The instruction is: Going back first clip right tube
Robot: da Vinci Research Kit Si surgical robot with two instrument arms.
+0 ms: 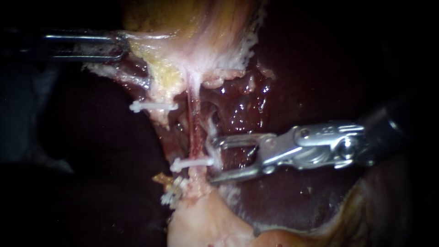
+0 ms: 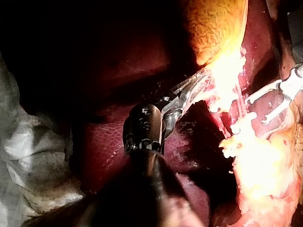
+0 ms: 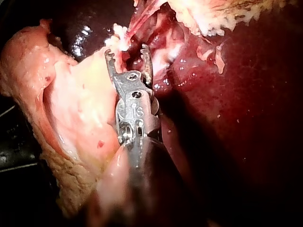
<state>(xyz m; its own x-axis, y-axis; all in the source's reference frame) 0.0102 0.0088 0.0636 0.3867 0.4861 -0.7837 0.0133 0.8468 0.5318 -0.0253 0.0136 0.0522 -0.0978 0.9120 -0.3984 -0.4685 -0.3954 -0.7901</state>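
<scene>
A thin reddish tube runs down from the pale, yellowish gallbladder, and a white clip lies across its lower end. My right instrument comes in from the right. Its jaws stand open just right of that clip and hold nothing. In the right wrist view the same open jaws sit against pale tissue ahead. A second white clip crosses tissue further left and higher. My left instrument is shut on the gallbladder's edge at upper left, also seen in the left wrist view.
Dark red, wet liver fills the background behind and under the right instrument. More white clips sit low on the stalk, above a pale lump of tissue. The left of the endoscope view is dark.
</scene>
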